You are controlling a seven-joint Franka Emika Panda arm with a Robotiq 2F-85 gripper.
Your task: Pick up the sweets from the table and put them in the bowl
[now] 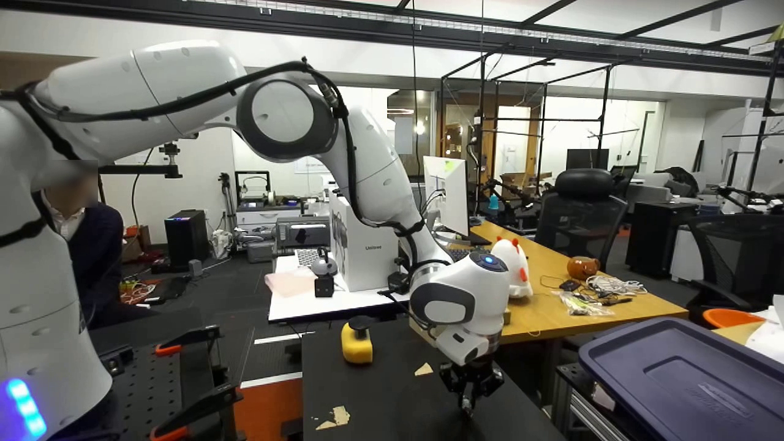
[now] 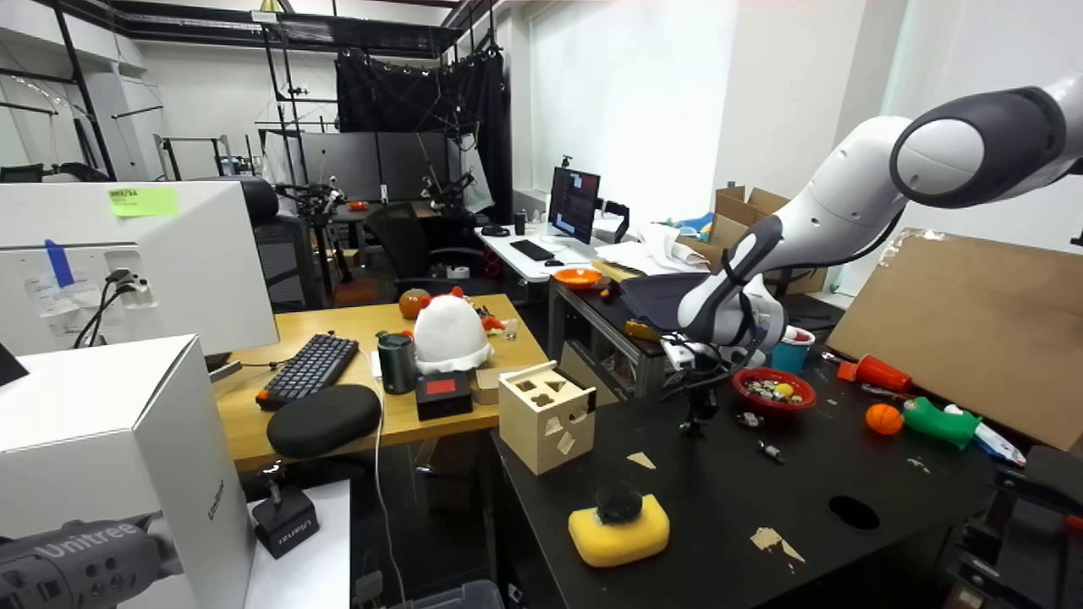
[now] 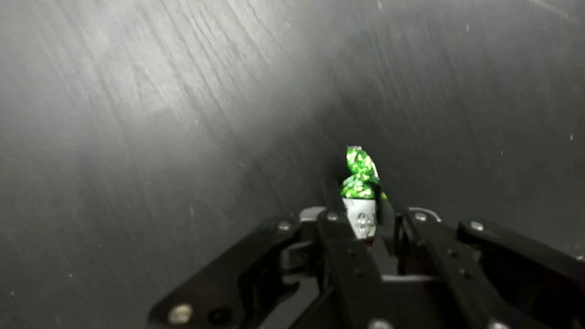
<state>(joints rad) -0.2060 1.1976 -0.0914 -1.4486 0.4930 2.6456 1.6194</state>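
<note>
My tool [image 3: 359, 206]: narrow, holding a green-ended sweet [image 3: 359, 185] between its 2 fingers [image 3: 347, 256].
Green twist [image 3: 360, 160]: in the wrist view it pokes out past the fingertips toward 12 o'clock.
White band [image 3: 360, 217]: at 6 o'clock from the green, down between my fingers.
Sweet's far end: hidden between the fingers; a dark reddish bit shows there, too blurred to tell its shape.
Tabletop [image 3: 173, 137]: black, close under my tool; I cannot tell whether the sweet touches it.
Glint [image 1: 467, 406]: in an exterior view a small silvery spot shows at my fingertips, too small to make out.
Red bowl [image 2: 785, 406]: in an exterior view, at 2 o'clock from my tool, near but apart; the small shiny pieces in it are hard to tell singly, though a yellow round thing [image 2: 785, 390] stands out.
Loose sweets: 2 lie on the tabletop, the upper loose sweet [image 2: 750, 419] at 3 o'clock from my tool, the lower loose sweet [image 2: 771, 452] between 3 and 4 o'clock; I cannot make out their wrappers.
Wooden box [image 2: 520, 427]: at 9 o'clock from my tool; in an exterior view my wrist [image 1: 444, 303] hides much of it.
Arm [image 2: 829, 203]: in an exterior view, cut off at the 2 o'clock edge.
</note>
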